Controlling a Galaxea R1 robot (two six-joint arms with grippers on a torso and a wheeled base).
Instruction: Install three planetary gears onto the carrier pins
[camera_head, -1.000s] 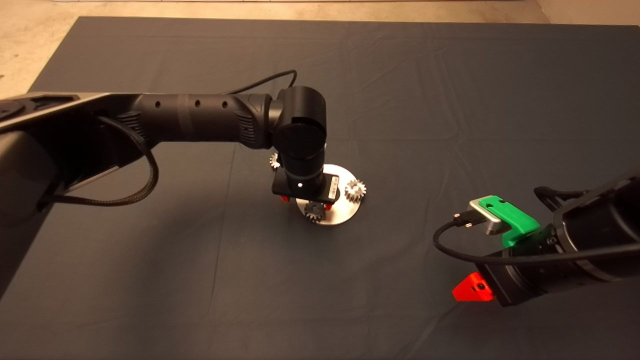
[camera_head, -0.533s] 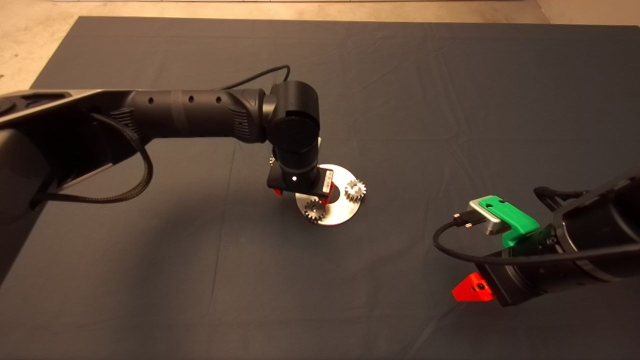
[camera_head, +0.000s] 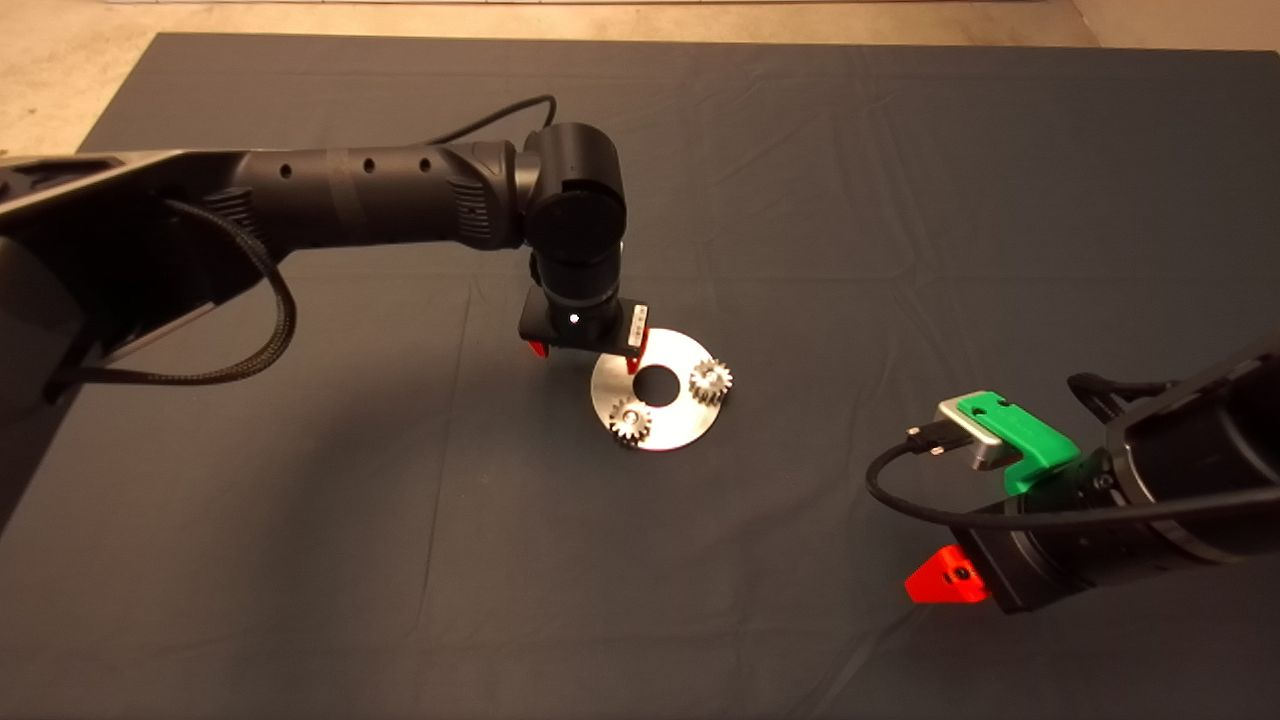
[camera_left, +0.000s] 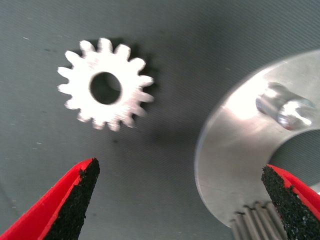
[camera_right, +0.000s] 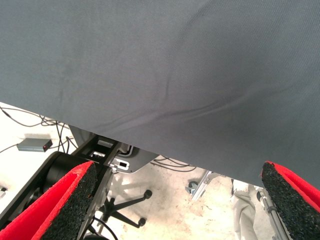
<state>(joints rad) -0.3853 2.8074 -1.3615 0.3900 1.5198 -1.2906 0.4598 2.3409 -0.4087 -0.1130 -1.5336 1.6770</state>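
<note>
The shiny silver disc (camera_head: 668, 432) lies mid-mat with a round centre hole. Two planetary gears sit on it, one near the front edge (camera_head: 630, 422) and one on the right (camera_head: 711, 380). My left gripper (camera_head: 585, 357) is open and empty, hovering over the disc's far-left edge. In the left wrist view, the third gear (camera_left: 105, 90) lies flat on the mat beside the disc (camera_left: 235, 150), and a bare carrier pin (camera_left: 285, 106) stands on the disc. Both lie beyond the open fingers (camera_left: 75, 205). In the head view the third gear is hidden under the gripper.
My right gripper (camera_head: 948, 580) waits open at the mat's lower right. Its wrist view looks past the mat's edge (camera_right: 150, 142) at the floor, with cables and a chair base. Bare dark mat (camera_head: 900, 200) surrounds the disc.
My left gripper has moved back and to the left, off the middle of the disc, uncovering the centre hole and the front gear. The right arm has not moved.
</note>
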